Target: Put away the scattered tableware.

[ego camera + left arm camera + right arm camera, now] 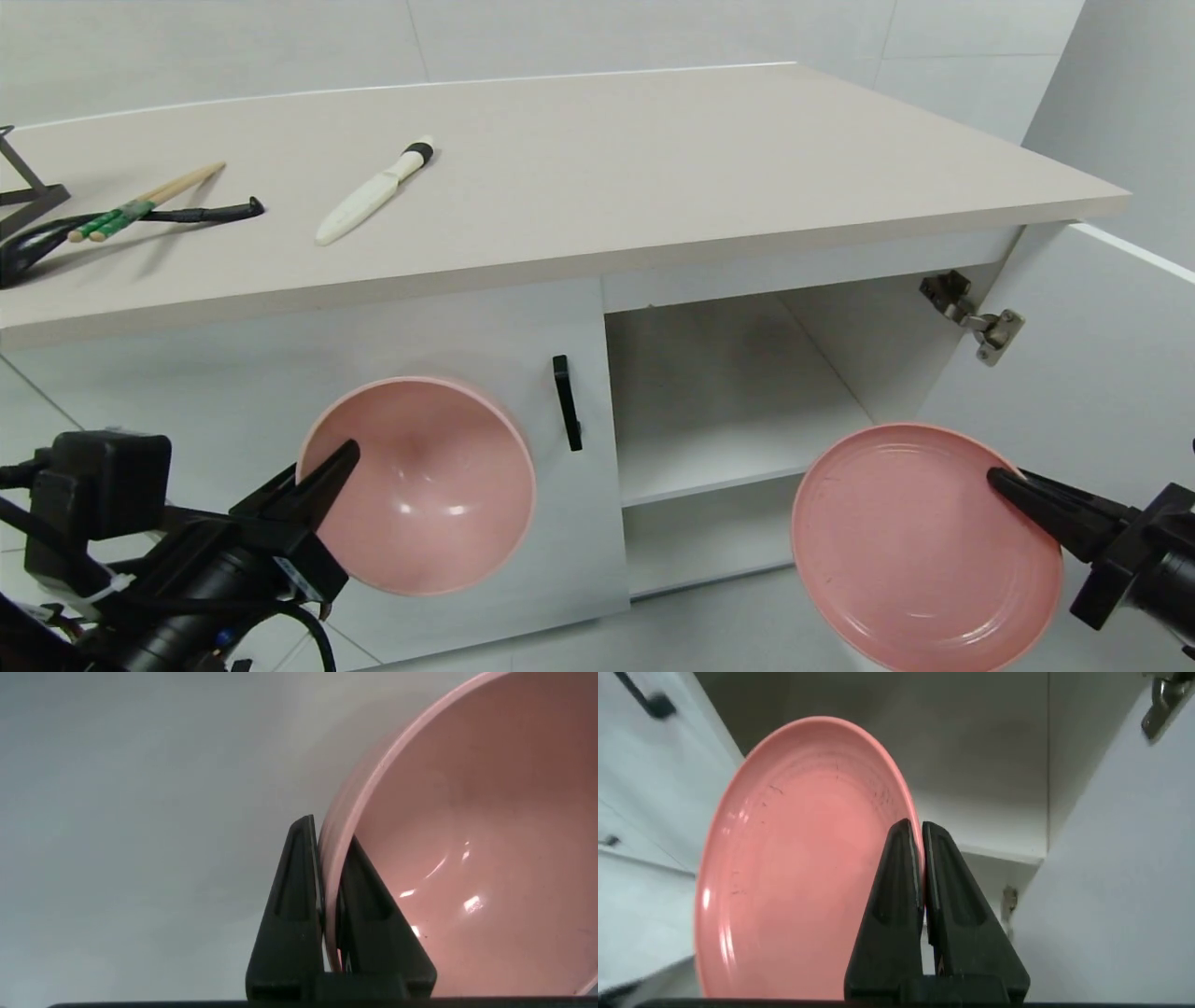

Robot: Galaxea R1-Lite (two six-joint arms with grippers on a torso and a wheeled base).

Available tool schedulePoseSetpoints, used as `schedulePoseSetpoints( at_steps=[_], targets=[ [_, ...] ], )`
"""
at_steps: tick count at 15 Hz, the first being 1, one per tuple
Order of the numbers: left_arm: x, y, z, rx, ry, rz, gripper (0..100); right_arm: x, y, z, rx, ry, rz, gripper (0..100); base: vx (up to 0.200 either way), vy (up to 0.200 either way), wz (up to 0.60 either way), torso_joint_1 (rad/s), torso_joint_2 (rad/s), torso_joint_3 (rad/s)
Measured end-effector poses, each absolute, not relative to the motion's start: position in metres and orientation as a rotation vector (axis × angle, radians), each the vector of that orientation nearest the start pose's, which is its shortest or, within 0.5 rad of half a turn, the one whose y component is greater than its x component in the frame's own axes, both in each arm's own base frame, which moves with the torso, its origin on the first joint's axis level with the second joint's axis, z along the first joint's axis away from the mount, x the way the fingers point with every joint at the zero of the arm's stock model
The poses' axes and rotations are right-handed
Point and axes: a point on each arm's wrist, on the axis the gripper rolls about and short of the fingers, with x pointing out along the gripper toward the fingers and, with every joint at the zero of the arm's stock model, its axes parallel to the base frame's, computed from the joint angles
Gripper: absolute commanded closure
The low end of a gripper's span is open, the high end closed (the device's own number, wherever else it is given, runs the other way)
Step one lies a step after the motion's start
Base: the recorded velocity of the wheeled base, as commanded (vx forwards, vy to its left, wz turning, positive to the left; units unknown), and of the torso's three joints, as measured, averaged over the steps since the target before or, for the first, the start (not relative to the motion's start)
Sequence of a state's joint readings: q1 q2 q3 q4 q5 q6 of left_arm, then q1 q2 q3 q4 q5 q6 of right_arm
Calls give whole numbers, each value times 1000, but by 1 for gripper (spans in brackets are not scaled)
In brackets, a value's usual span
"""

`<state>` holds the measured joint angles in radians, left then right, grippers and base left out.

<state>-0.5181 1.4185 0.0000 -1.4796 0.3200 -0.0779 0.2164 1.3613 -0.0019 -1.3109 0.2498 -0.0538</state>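
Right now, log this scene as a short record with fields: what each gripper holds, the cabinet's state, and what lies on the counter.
Left gripper: shut on pink bowl rim, before the shut left door
Right gripper: shut on pink plate rim, before the open compartment
Cabinet: right door swung open, shelf inside
Countertop: chopsticks, white knife, black utensil

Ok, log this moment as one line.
left end effector: shut on pink bowl | right end effector: shut on pink plate | cabinet: right door open | countertop: chopsticks, white knife
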Motion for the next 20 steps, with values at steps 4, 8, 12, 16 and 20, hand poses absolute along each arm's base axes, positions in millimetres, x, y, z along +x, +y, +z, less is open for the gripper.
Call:
schedulePoseSetpoints(
  at_steps=[4,8,12,16,20],
  targets=[
    [138,-71,143,-106,-56,-199,100,159,41,120,-76,104,472,100,0,0,0,0,0,0],
    [138,-70,144,-109,-59,-199,100,184,54,108,-49,100,509,100,0,0,0,0,0,0],
    [136,-69,145,-109,-60,-198,100,219,77,94,-28,121,565,100,0,0,0,0,0,0],
    [131,-66,143,-90,-24,-196,100,245,88,88,-24,107,571,100,100,0,0,2,1,2],
    [118,-58,133,-32,93,-192,100,259,93,84,-7,106,573,100,0,0,0,0,0,0]
  ],
)
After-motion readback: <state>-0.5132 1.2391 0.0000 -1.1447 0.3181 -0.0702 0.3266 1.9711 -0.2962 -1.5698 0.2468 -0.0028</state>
